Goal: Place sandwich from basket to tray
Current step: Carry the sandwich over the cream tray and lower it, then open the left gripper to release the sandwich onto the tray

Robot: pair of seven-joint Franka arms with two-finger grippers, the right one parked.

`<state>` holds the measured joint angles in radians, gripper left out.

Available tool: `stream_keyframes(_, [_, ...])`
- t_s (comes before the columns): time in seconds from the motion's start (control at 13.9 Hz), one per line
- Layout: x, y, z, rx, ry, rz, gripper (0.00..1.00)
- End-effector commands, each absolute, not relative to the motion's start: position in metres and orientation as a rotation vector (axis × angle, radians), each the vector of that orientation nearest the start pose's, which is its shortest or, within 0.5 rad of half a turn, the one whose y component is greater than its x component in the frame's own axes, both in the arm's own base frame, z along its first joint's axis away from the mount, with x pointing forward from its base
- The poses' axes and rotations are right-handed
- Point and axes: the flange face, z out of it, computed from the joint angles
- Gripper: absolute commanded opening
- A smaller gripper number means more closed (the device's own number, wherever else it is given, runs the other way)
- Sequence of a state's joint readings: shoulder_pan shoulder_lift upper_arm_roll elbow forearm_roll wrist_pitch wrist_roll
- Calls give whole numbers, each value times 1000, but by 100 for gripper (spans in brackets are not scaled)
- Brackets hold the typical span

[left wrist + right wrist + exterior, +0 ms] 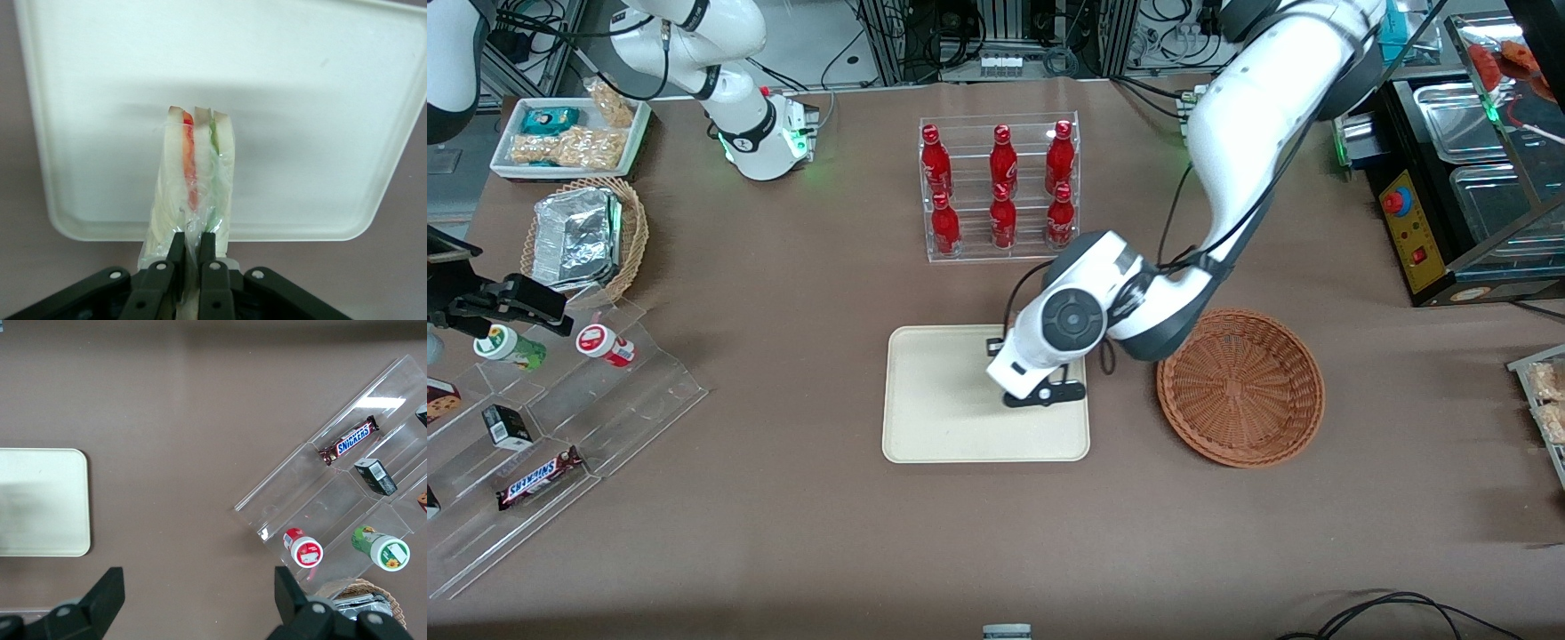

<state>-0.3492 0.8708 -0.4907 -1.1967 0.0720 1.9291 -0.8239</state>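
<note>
My gripper [191,248] is pinched tight on the sandwich [193,180], holding it above the tray [320,100]. It may not be touching the tray; I can't tell. The basket [1240,387] sits beside the tray.

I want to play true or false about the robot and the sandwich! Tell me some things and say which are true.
1. The gripper is pinching the sandwich between its fingers. True.
2. The sandwich is lying in the basket. False: nothing shows in the basket; the gripper holds the sandwich over the tray.
3. The sandwich has red and green filling. True.
4. The bottles in the clear rack are blue. False: all six are red.
5. The Snickers bar lies on the tray. False: it sits on the clear stepped stand toward the parked arm's end of the table.
</note>
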Motion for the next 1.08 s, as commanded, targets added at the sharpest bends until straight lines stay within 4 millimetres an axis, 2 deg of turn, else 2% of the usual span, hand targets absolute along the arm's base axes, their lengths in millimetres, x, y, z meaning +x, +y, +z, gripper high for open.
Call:
stream_keyframes(0.0, [582, -487, 284, -3297, -131, 442, 14])
stream_keyframes(0.22, [588, -489, 271, -3330, -156, 414, 19])
stream_keyframes(0.36, [586, -498, 265, -3342, -152, 407, 32])
stream_keyframes(0.43, [587, -497, 258, -3335, -155, 391, 76])
stream_keyframes(0.5, [584, -502, 253, -3298, -119, 301, 100])
stream_keyframes(0.58, [584, -501, 245, -3225, -76, 191, 100])
stream_keyframes(0.65, [584, -500, 245, -3204, -96, 175, 100])
stream_keyframes(0.79, [585, -494, 261, -3186, -100, 196, 100])
stream_keyframes(0.86, [590, -482, 276, -3173, -120, 221, 100])
stream_keyframes(1.01, [601, -455, 327, -3194, -189, 298, 100])
